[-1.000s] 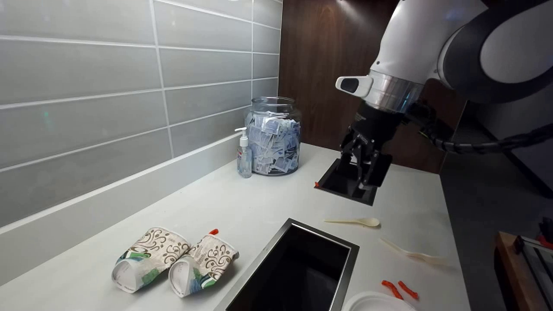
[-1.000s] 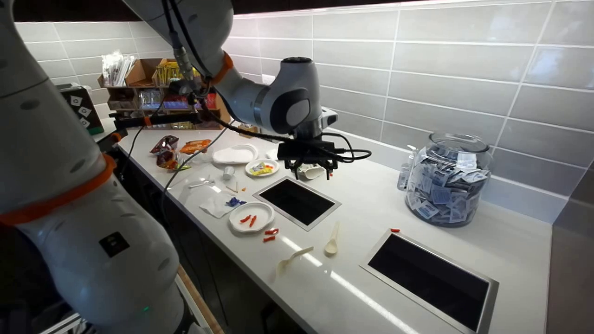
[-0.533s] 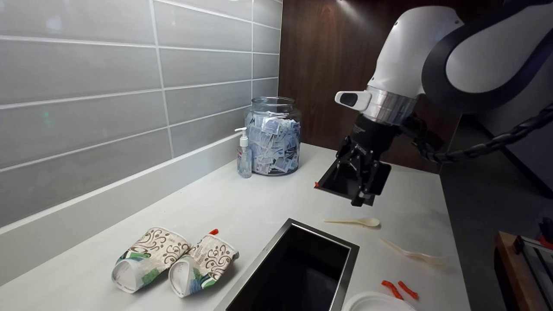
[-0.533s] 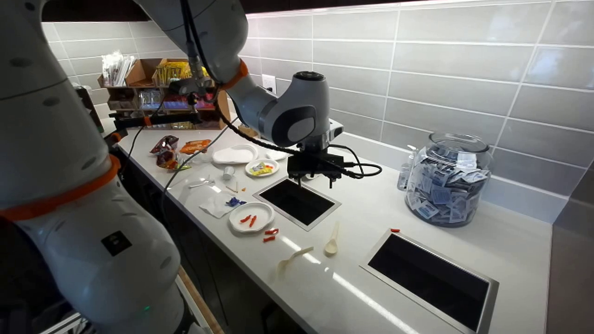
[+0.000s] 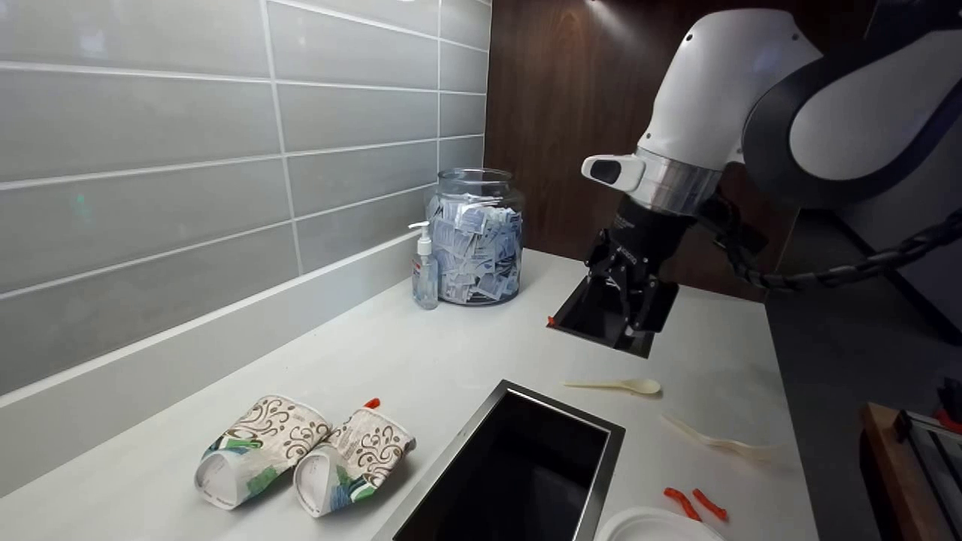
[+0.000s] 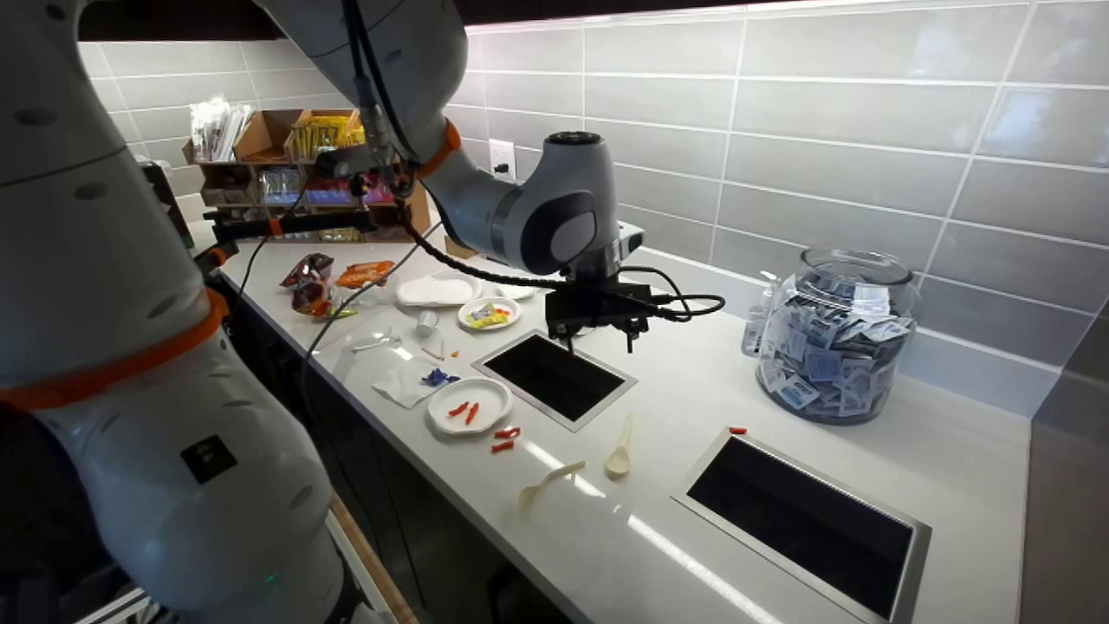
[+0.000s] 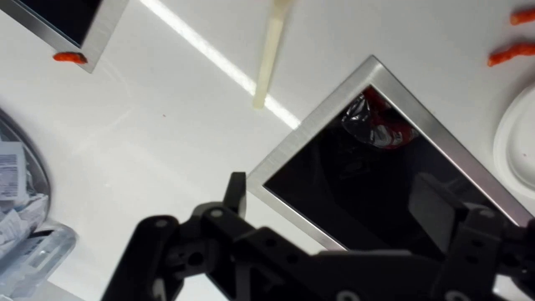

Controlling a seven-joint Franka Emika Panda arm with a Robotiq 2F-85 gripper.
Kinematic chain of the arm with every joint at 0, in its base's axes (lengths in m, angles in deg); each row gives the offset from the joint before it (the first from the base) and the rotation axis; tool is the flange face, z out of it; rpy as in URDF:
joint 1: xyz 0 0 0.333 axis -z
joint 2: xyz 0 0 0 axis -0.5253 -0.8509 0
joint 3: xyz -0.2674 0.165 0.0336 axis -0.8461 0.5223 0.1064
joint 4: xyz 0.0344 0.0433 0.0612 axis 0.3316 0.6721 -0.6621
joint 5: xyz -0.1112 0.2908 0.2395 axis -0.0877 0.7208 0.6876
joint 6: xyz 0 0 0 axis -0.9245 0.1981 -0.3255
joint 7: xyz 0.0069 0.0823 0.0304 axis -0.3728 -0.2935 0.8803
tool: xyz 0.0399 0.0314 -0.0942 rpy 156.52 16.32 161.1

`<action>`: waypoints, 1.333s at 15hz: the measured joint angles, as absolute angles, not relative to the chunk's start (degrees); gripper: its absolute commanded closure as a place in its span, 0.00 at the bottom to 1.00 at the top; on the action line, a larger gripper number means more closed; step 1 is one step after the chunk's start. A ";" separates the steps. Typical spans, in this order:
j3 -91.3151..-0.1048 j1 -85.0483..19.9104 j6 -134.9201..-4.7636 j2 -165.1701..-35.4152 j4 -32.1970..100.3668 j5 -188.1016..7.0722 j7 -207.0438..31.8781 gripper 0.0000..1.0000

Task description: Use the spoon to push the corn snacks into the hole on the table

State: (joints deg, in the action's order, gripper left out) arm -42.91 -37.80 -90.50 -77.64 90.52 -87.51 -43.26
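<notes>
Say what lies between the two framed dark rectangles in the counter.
The spoon, mostly its handle; both exterior views and the wrist view show it.

Grey tiled wall (image 5: pixel 173 120); dark wood panel (image 5: pixel 556 113); white counter (image 6: pixel 676 390), bright streak (image 6: pixel 684 558).

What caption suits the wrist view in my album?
Open gripper, spoon untouched, one corn snack at the corner of a hole.

In an exterior view, glossy grey tiles (image 5: pixel 161 225) covered the left, dark wood panelling (image 5: pixel 556 113) the top centre; the central jar (image 5: pixel 477 244) was clear glass. In the wrist view, the rectangular rim (image 7: pixel 447 144) at right looked brushed metal, the spoon (image 7: pixel 269 58) at top centre smooth plastic, the upper-left corn snack (image 7: pixel 69 57) rough.
</notes>
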 measured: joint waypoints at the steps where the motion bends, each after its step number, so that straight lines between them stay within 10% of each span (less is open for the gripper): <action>1: -42.93 -36.40 -90.50 -77.92 90.54 -91.65 -45.44 0.00; 20: -41.96 -31.50 -90.12 -90.25 88.55 -97.76 -51.85 0.01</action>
